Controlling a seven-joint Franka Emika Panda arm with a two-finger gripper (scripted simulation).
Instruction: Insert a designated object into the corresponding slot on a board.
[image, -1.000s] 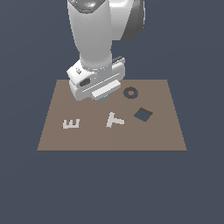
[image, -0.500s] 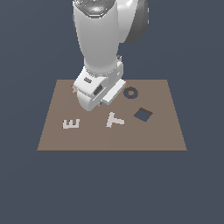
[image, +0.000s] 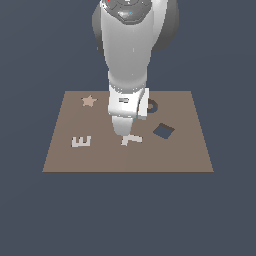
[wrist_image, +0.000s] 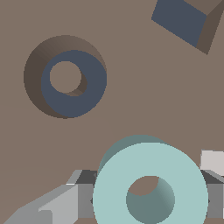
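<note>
I see a tan star (image: 89, 101) lying flat at about ten o'clock in the exterior view. A white letter E (image: 81, 142) sits at eight o'clock, a white T (image: 132, 140) beside it, and a dark square recess (image: 163, 131) turned diamond-wise at three o'clock.

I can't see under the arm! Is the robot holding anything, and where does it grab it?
Yes. The claw holds the pale teal ring-shaped piece, with grey fingers pressing its outer rim on opposite sides, above the brown board.
</note>
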